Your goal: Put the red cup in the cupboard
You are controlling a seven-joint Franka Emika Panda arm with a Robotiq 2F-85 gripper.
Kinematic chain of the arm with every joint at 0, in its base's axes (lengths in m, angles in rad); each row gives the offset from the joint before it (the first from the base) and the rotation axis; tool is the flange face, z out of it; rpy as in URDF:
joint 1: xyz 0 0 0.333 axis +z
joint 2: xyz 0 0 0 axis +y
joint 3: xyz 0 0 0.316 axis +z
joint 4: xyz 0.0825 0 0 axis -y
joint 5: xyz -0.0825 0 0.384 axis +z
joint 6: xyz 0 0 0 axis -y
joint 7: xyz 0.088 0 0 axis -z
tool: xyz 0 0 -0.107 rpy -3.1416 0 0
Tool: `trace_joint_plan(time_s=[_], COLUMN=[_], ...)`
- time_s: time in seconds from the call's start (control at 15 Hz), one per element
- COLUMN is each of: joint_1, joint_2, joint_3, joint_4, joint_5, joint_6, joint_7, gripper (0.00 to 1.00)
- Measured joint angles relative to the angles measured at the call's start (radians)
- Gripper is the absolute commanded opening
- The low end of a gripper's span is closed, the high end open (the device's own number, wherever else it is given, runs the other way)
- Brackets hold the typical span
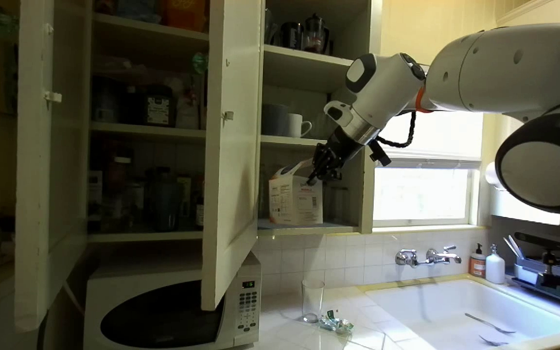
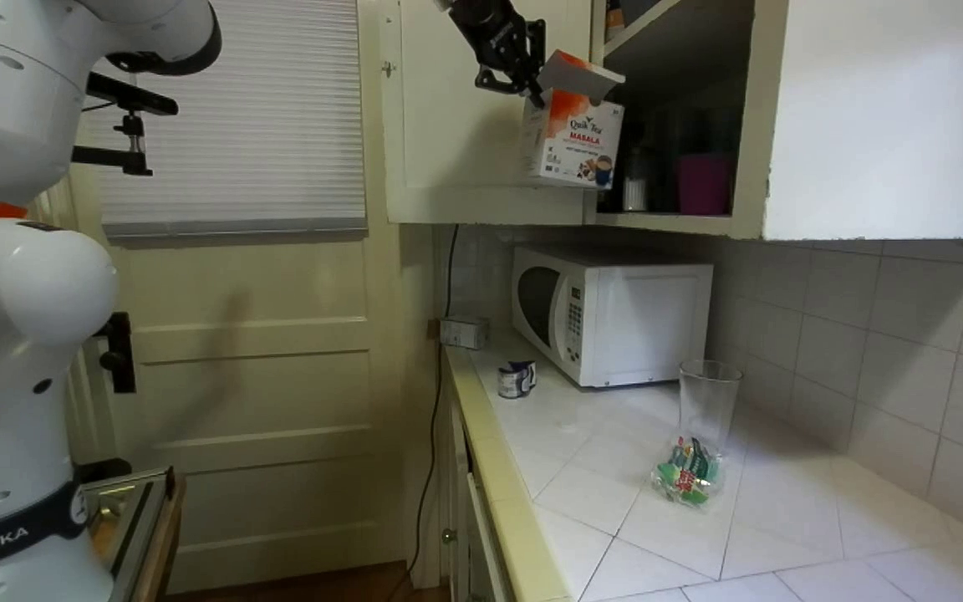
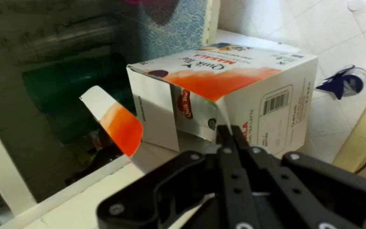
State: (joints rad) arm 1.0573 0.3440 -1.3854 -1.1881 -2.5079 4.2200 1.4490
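Observation:
Inside the cupboard [image 2: 746, 134], the red cup [image 2: 705, 186] stands on the lowest shelf, near the right side of the opening in an exterior view. Both cupboard doors that show in an exterior view, such as the near door [image 1: 235, 160], are swung out. An opened Quik Tea box [image 3: 265, 95] hangs tilted before that shelf, its top flap up and a foil sachet [image 3: 192, 117] showing inside. My gripper [image 3: 231, 128] is shut on the edge of one box wall, which runs between the fingertips. In both exterior views the gripper [image 1: 313, 180] reaches down to the box's top.
Green glassware [image 3: 78, 92] lies deeper in the cupboard in the wrist view. A white mug [image 1: 297, 125] stands one shelf up. Below are the microwave [image 2: 640, 322], a clear glass [image 2: 709, 397] and a crumpled wrapper [image 2: 689, 472] on the counter. The sink [image 1: 455, 291] is alongside.

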Motion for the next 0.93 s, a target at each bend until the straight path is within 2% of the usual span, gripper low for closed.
trace_joint_plan(time_s=[0.4, 0.67, 0.93], joint_1=[0.438, 0.732, 0.935], joint_2=[0.024, 0.071, 0.176], joint_3=[-0.325, -0.573, -0.816], joint_4=[-0.264, -0.479, -0.746], joint_5=[0.000, 0.000, 0.041], joint_6=[-0.001, -0.015, -0.068], joint_7=[0.077, 0.109, 0.083], gripper=[0.01, 0.01, 0.01])
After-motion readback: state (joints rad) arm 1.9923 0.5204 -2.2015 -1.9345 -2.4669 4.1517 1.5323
